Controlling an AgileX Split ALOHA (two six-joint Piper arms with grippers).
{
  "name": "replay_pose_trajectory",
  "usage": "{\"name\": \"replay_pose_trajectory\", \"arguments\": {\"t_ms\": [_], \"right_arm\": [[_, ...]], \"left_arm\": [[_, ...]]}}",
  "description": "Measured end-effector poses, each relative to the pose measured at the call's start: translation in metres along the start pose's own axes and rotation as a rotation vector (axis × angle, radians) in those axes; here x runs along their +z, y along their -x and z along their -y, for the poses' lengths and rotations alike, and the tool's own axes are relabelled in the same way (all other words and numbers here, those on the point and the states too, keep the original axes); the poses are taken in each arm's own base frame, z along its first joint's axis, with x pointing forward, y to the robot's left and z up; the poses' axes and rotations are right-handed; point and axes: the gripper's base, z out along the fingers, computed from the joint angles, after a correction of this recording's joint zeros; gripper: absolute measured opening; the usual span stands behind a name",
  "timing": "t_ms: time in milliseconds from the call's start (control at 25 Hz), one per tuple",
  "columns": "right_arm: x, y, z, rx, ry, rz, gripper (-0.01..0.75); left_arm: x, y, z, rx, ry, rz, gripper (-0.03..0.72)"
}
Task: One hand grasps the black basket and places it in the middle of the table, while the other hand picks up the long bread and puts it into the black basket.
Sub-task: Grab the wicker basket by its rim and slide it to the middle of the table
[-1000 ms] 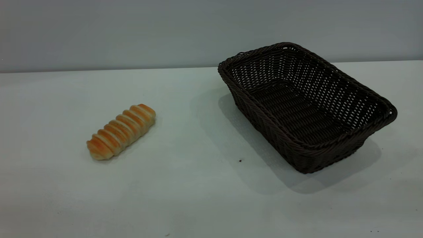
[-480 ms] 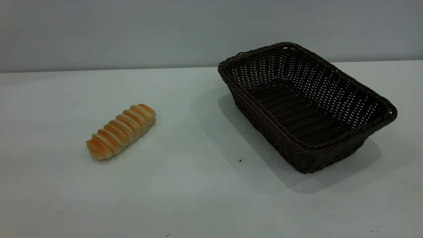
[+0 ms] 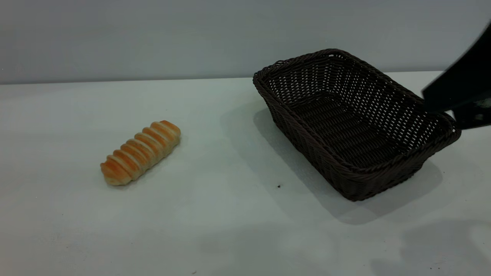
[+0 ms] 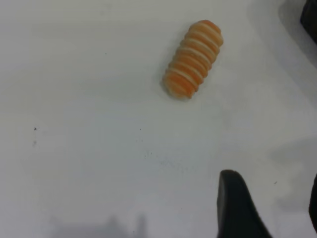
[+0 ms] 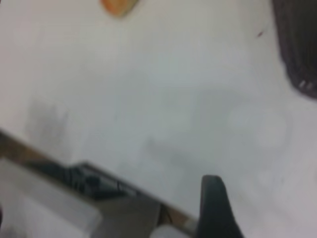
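The long bread lies on the table at the left, slanted. The black basket stands empty at the right, towards the back. My right gripper shows as a black shape at the right edge, just above the basket's right corner and not touching it. In the right wrist view one finger shows over bare table, with a wide gap beside it, the basket's edge and the bread's end far off. My left gripper is open and empty, over bare table short of the bread.
The table's edge and dark fixtures beyond it show in the right wrist view. A small dark speck lies in front of the basket. A grey wall runs behind the table.
My right arm has come into the exterior view at the right edge, above the basket's corner. New shadows fall on the front right of the table. Bread and basket have not moved.
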Motion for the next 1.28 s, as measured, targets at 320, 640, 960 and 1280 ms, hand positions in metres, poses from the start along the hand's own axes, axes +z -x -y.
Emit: {"name": "replay_pose_trajectory", "arguments": {"t_ms": [320, 640, 960, 1280], "right_arm": [[0.053, 0.028, 0.035, 0.196, -0.181, 0.034, 0.529], [0.088, 0.022, 0.076, 0.446, -0.367, 0.046, 0.529], [0.094, 0.023, 0.090, 0.554, -0.442, 0.113, 0.529], [0.129, 0.035, 0.110, 0.644, -0.438, 0.090, 0.516]], "left_arm": [[0.000, 0.001, 0.000, 0.001, 0.002, 0.007, 0.393], [0.000, 0.001, -0.001, 0.013, 0.016, 0.006, 0.393], [0.000, 0.001, -0.001, 0.013, 0.016, 0.006, 0.393], [0.000, 0.001, -0.001, 0.013, 0.016, 0.006, 0.393]]}}
